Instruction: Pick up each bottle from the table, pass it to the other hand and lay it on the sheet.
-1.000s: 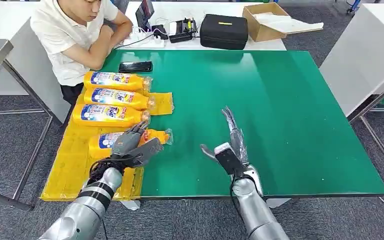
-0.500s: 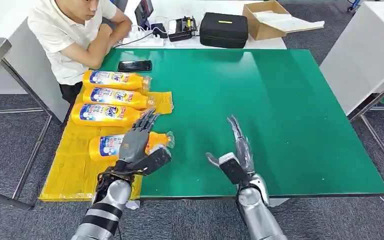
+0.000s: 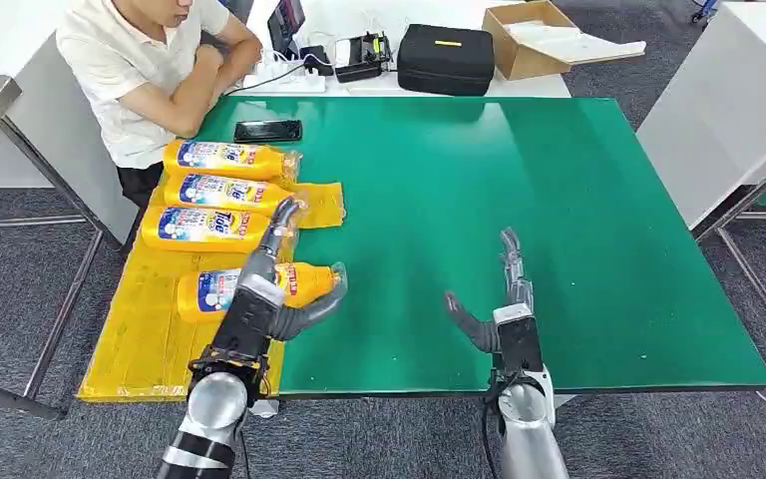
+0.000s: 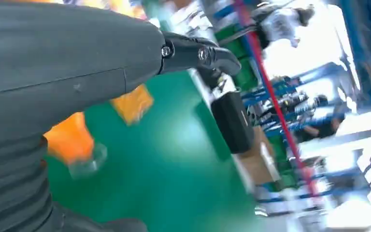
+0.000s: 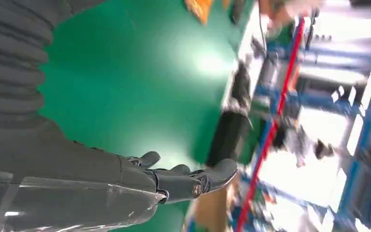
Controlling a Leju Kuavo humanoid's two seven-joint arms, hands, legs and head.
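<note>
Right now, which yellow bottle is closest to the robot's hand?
The bottle nearest the robot, lying apart from the other three. The left hand hovers right over it; the others lie in a tight row farther back on the yellow sheet.

Right hand [image 5: 125, 186] empty, fingers extended over green table [image 5: 125, 72]; blurred dark shape [image 5: 229, 130] beyond, possibly a case.

The middle and right part of the green table [image 3: 559, 200] is left bare, so wide room is offered there around the right hand [image 3: 504, 309], whose fingers are spread and hold nothing. On the left, the yellow sheet [image 3: 150, 339] is taken by four bottles [image 3: 209, 228] lying side by side; the left hand [image 3: 264, 289] is raised over the nearest one, empty. A phone [image 3: 268, 131] lies at the far left corner, just beside a person's arm [image 3: 194, 95]. The far edge is lined by a black case [image 3: 446, 60] and a box [image 3: 534, 40].
</note>
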